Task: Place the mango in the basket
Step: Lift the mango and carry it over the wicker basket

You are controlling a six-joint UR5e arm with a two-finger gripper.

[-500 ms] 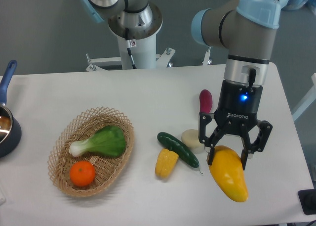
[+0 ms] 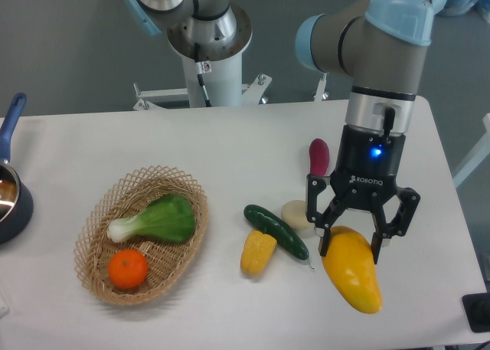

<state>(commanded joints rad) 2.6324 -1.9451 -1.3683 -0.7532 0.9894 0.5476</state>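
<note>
Two black fingers of the claw stand apart on either side of the upper end of the large glossy yellow-orange mango, which hangs in the gripper high above the right front of the white desk, its tapered end pointing toward the front edge. The pads already touch the skin; the jaws are clamped on the mango. The oval tan wicker basket sits well apart to the left, already holding a green-leafed bok choy and a round orange. Between fruit and basket lie a dark green cucumber, a bumpy yellow corn cob, a pale round piece and a purple-red vegetable.

The step in hand appears to be carrying the already lifted mango. Next the fingers need to keep their hold on the smooth, slippery fruit, already lifted clear of the cucumber and corn, carry it left and lower it over the free part of the basket.
</note>
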